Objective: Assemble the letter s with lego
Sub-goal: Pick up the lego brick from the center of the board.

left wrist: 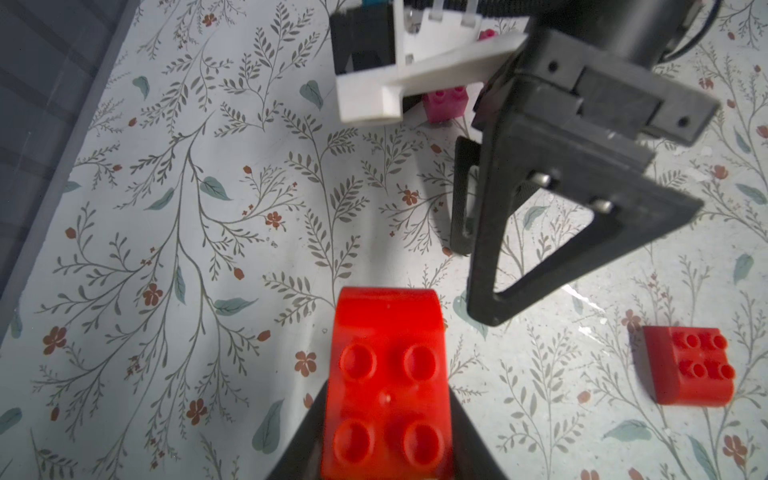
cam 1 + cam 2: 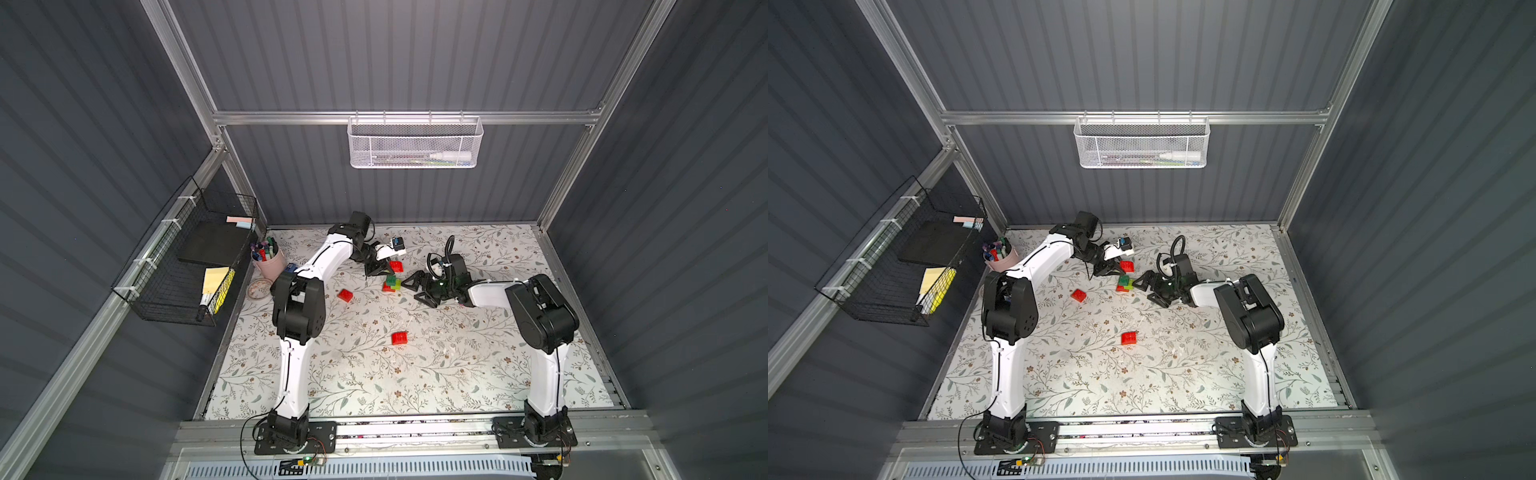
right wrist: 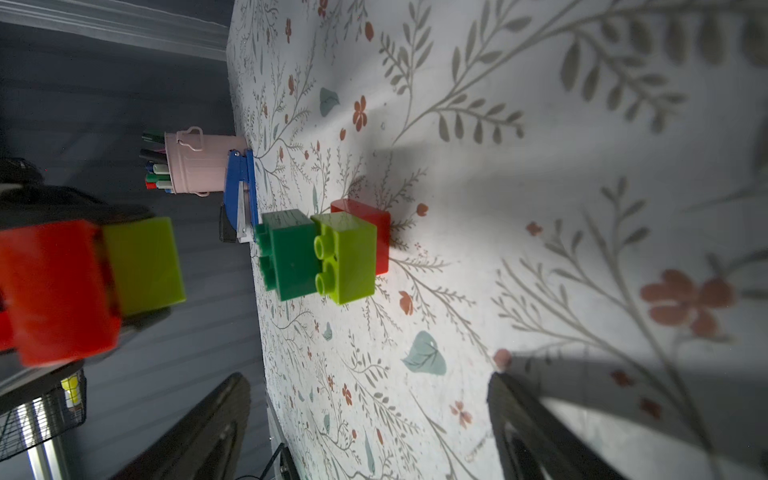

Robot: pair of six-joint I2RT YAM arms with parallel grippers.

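Your left end effector (image 2: 384, 270) clamps a red brick (image 1: 386, 374) near the green-lime-red stack (image 3: 324, 253); right end effector (image 2: 409, 290) gapes empty beside it. Misalign the studs and you likely topple it.

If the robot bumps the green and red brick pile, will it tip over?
Probably yes: the brick pile stands tall and narrow on the table. It looks like hard plastic, so it would likely tip as one piece, not bend.
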